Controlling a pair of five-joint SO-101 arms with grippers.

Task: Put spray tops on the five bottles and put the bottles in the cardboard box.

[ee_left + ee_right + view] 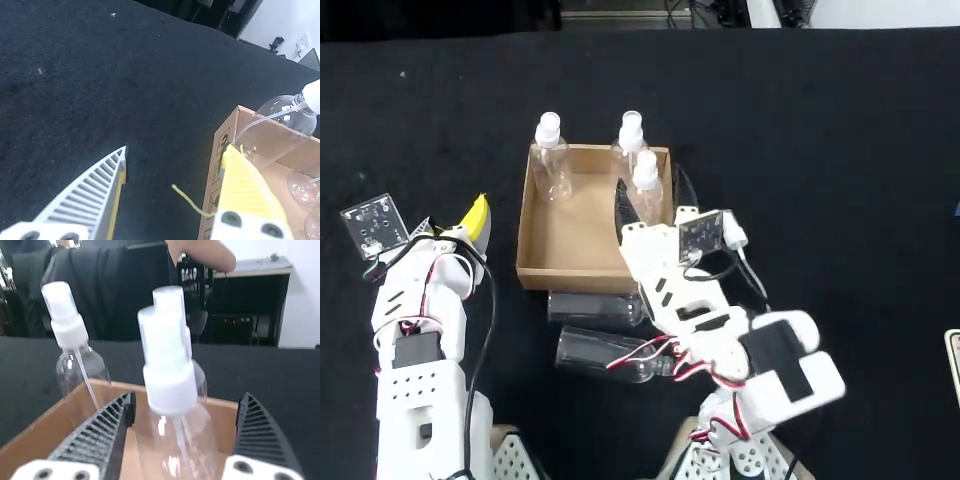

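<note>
Reading left to right, what does the figure show? — Student

The left gripper [175, 149], jaws spread and holding nothing, is over the black table [840, 130] just beside the left wall of the cardboard box [570, 275]. Three clear bottles with white spray tops stand in the box: the far-left bottle [550, 160] in a corner, the far bottle [631, 138] at the back wall, and the near-right bottle [646, 190] by the right wall. The right gripper [188, 396] has its jaws spread either side of this last one; no contact can be made out. Two lying bottles rest on the table in front of the box, one [592, 307] nearer it and one [600, 352] nearer the arms, with their necks partly behind the right arm. — Tutor

How is the step in hand done well? — Student

It is judged to be a release, since the bottle appears to be set down upright. Hold the jaws wide and draw the gripper back along its own line, clear of the spray top [167, 365], which would tip the bottle if caught. Mind the far bottle close behind — Tutor
</note>
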